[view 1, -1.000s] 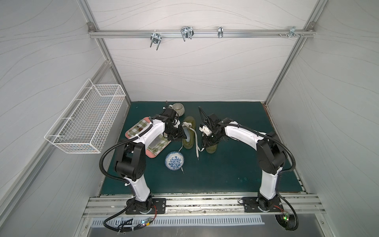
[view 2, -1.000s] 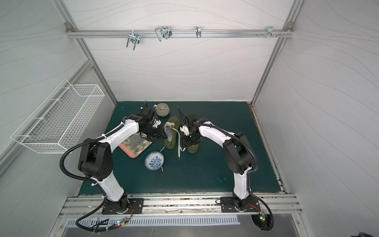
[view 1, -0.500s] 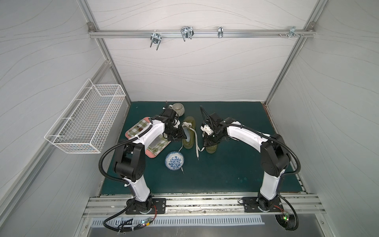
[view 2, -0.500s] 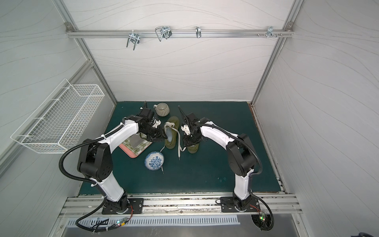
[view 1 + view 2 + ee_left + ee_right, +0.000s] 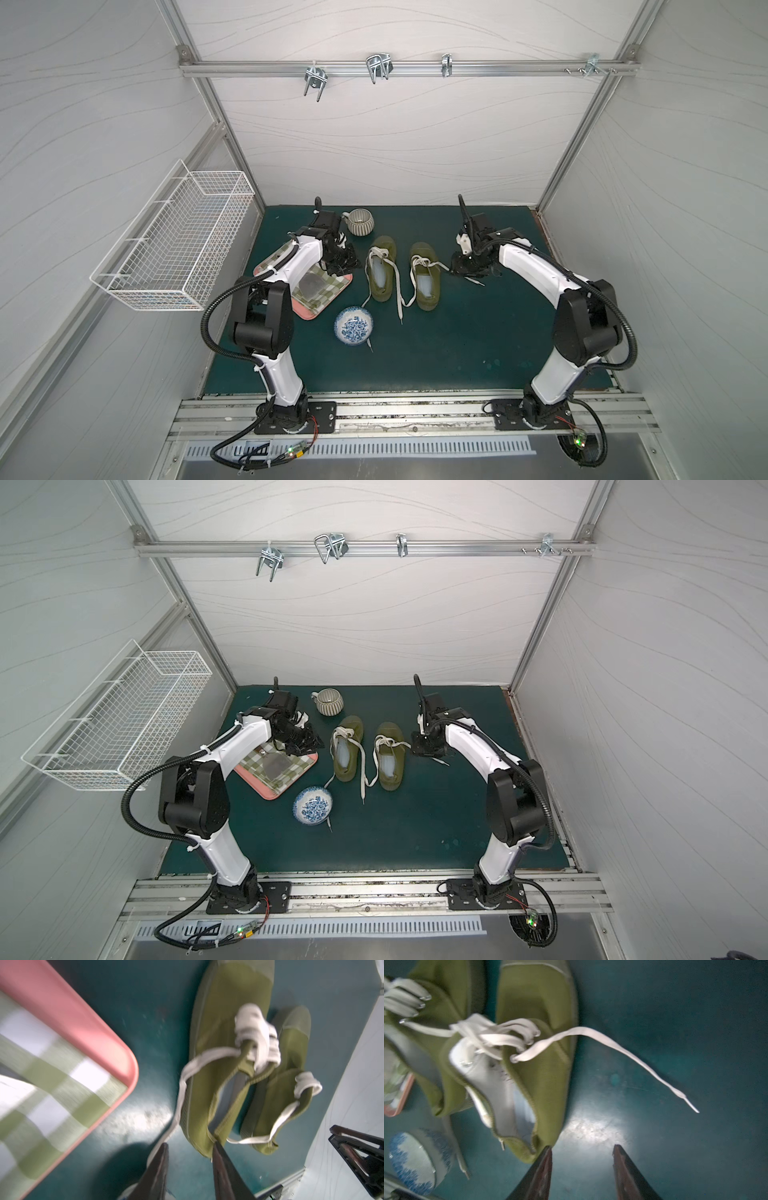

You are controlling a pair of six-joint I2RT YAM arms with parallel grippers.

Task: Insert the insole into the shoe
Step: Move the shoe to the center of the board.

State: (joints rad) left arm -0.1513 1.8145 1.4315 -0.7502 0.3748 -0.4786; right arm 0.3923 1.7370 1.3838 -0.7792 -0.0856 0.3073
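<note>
Both my arms have drawn back from the pair of shoes they were crowded over a second ago. My left gripper now hangs just off the heel of the nearer shoe, beside the corner of the pink-rimmed tray with the green check liner. My right gripper stands over the dark green mat on the outer side of the pair. Both are released, fingers parted, with only mat showing in the gap.

A pale grey foam insole lies inside the olive-green canvas shoe closest to my right gripper, its heel end showing through the open collar. The twin shoe just beside it shows a pale lining too. The wrist views are blurred, so I cannot tell whether the insole sits flat or rides up one wall.

I judge the insole to be thin, light and floppy; pushed from behind it will likely buckle rather than slide. If it needs reseating, I would pinch it at the heel edge, where it is reachable. The canvas collar looks soft and apt to fold inward, so the other gripper should brace the heel wall. The loose white flat laces trail across the mat and could snag a finger.
</note>
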